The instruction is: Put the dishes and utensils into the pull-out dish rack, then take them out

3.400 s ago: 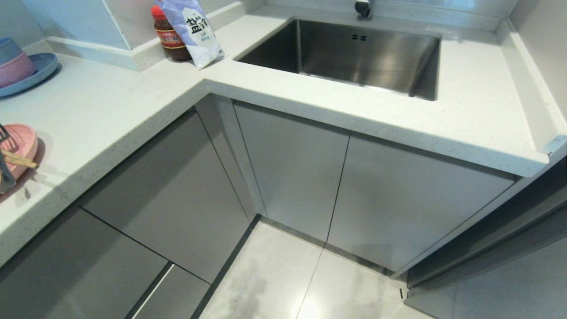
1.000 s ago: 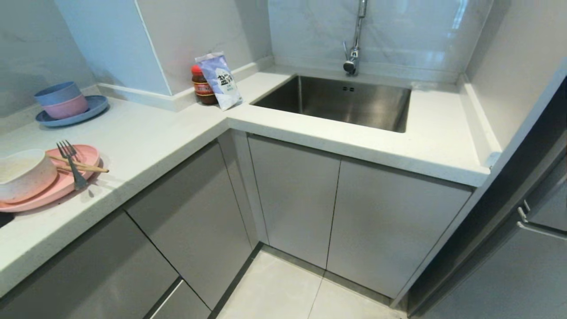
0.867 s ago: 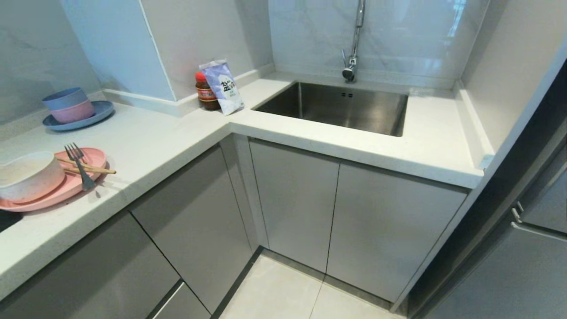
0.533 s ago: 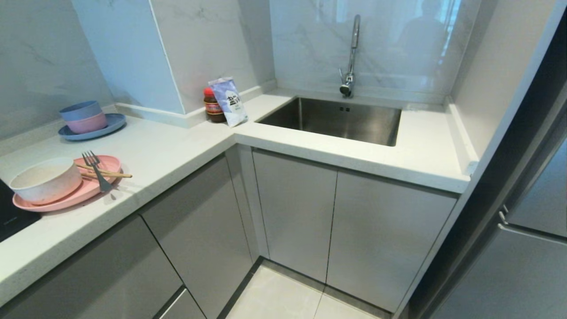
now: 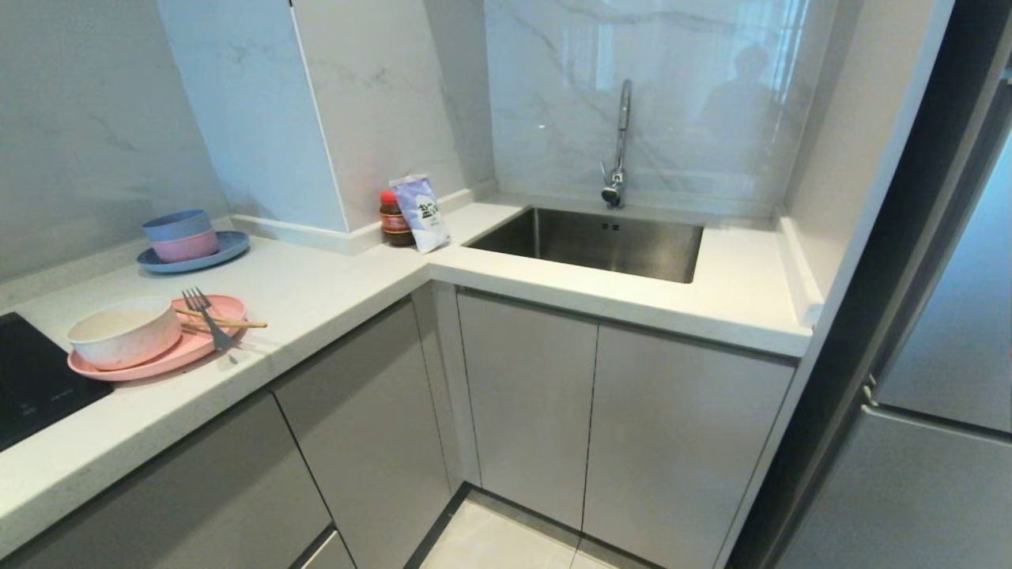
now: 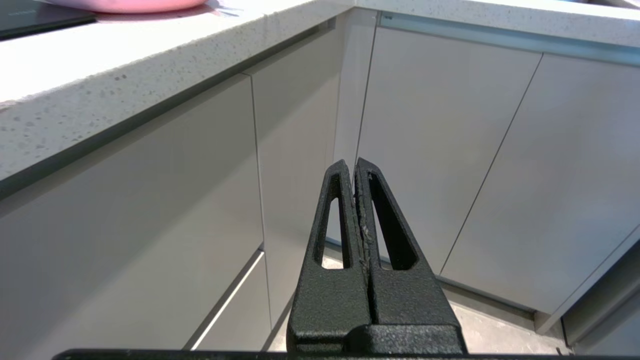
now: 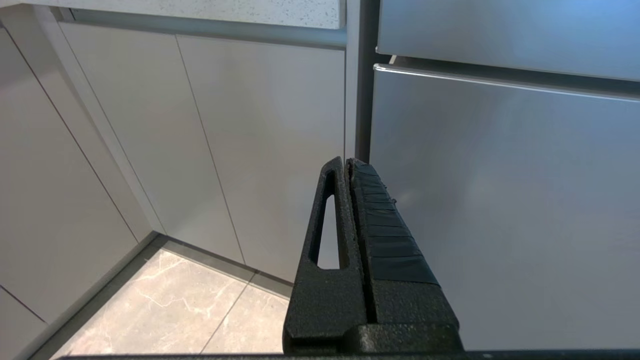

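The robot has straightened up, bringing the pink plate, bowl, fork and chopsticks on the bench into sight; both jaws shut, empty; no rack pulled out yet.

White speckled counter: pink plate, blue plate, jar, pouch, perhaps salt.

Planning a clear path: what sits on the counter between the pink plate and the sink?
Head view: bare counter between pink plate and sink; jar and packet stand behind it.
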Controlling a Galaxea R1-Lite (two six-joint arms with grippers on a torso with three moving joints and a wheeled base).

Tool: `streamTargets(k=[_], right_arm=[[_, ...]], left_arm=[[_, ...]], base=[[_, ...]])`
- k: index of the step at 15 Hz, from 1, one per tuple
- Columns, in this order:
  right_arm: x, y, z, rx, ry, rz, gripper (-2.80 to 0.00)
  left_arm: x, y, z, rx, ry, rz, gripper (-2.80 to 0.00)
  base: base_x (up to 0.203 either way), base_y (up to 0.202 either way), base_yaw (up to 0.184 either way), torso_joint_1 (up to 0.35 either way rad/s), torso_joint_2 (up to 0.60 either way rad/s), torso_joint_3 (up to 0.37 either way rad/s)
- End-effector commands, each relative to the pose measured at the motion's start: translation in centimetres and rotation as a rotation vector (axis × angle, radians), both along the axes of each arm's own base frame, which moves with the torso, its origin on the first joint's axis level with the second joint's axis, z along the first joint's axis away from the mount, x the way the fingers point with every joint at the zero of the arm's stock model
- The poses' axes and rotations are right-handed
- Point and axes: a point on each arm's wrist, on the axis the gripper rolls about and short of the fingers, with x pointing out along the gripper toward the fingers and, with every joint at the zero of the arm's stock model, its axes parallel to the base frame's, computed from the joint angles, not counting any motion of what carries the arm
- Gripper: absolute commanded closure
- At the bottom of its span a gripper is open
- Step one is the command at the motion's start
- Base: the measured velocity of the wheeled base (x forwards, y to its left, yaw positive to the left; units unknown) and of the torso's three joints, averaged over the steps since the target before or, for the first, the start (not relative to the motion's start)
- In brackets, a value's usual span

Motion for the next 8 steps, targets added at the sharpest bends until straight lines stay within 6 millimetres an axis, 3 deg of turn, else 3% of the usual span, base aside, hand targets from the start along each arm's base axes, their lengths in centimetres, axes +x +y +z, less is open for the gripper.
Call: streamTargets(k=[1,8], right_arm=[[-0.01,0.0,-0.04,0.0,-0.001,0.0,0.0],[-0.01,0.0,-0.04,0.0,-0.001,0.0,0.0]], left_arm=[[0.07,0.01,-0.2,-0.004,0.009,0.005,0.0],[0.07,0.01,-0.2,-0.006,0.009,0.005,0.0]], base=[[0.0,0.0,0.0,0.002,0.0,0.039],[0.0,0.0,0.0,0.0,0.0,0.0]])
